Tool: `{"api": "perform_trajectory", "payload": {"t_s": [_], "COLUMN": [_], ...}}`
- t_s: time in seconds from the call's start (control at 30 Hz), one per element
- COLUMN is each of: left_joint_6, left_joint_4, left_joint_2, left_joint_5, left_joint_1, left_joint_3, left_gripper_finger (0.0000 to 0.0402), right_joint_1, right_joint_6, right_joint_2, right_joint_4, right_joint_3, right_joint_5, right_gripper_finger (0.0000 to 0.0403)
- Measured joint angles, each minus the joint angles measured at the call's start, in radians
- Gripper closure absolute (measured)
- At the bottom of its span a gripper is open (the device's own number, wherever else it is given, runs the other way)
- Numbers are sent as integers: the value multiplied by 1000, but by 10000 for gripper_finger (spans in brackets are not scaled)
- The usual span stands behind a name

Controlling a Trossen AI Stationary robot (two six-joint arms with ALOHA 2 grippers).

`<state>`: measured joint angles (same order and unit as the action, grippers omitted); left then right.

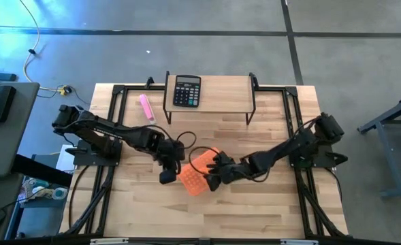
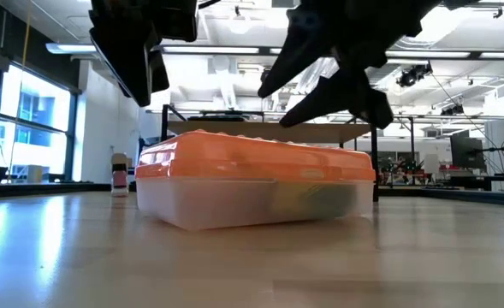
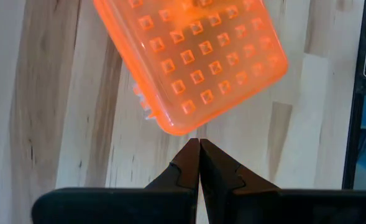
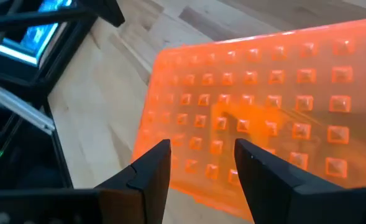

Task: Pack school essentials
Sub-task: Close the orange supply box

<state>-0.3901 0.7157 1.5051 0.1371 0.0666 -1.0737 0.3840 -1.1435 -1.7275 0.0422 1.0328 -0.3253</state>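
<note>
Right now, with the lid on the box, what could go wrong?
1. The right gripper hangs open over the orange lid; pressing down off-centre could slide or tip the pencil box, which sits loose on the table.
2. The left gripper, jaws shut, is just off the box's corner; any move inward could shove it.
3. The lid looks seated, but whether it is latched cannot be told; lifting by the lid may spill the contents.

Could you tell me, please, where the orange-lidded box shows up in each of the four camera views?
High view: orange-lidded box at table centre, between the left gripper and the right gripper.
Low view: centre, lid shut.
Left wrist view: top, beyond the shut fingers.
Right wrist view: fills the frame's right.
Shared landmark: the lid's grid of square dimples.
</note>
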Motion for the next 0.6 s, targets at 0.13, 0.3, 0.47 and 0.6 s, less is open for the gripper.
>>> {"api": "perform_trajectory", "payload": {"t_s": [0.13, 0.3, 0.47, 0.6], "left_joint_6": [-1, -17, -39, -68], "left_joint_4": [0, 0, 0, -5], "left_joint_2": [0, 0, 0, 0], "left_joint_5": [-2, -3, 11, 18], "left_joint_1": [2, 2, 3, 22], "left_joint_3": [0, 0, 0, 0], "left_gripper_finger": [401, 401, 401, 401], "right_joint_1": [-25, -31, -36, -44], "right_joint_6": [28, 31, 24, 22], "right_joint_2": [0, 0, -6, -26], "right_joint_4": [9, 100, 137, 142], "right_joint_3": [0, 0, 1, 5], "right_joint_5": [50, 72, 70, 63], "right_gripper_finger": [234, 234, 234, 234]}}
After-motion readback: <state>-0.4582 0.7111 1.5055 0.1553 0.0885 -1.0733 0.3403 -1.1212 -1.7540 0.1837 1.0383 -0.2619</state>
